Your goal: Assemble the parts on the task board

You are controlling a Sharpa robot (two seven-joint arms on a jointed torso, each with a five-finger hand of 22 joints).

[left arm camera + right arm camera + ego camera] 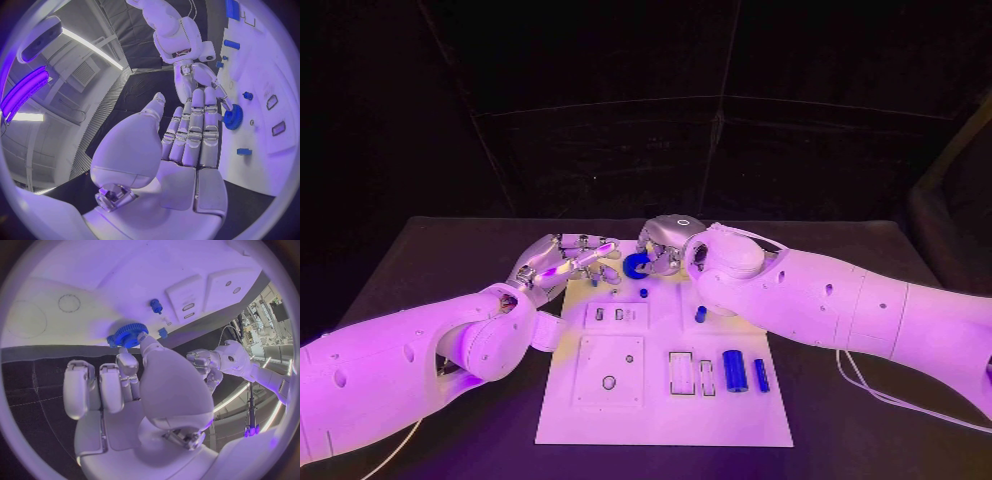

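The white task board (pixel 661 410) lies in the middle of the black table. A blue gear (pixel 636 265) sits at its far edge. My right hand (pixel 668 243) reaches down to it and pinches the gear (pixel 127 335) between thumb and a finger. My left hand (pixel 567 260) hovers just left of the gear with fingers straight and together, holding nothing; its fingertips (pixel 209 100) end close to the gear (pixel 234 117). A small blue peg (pixel 643 293) stands in the board just in front of the gear.
A thick blue cylinder (pixel 734 370) and a thinner blue bar (pixel 762 374) lie on the board's right side near empty slots, with a short blue piece (pixel 701 314) farther back. A small blue block (pixel 244 151) lies near the gear. Black table surrounds the board.
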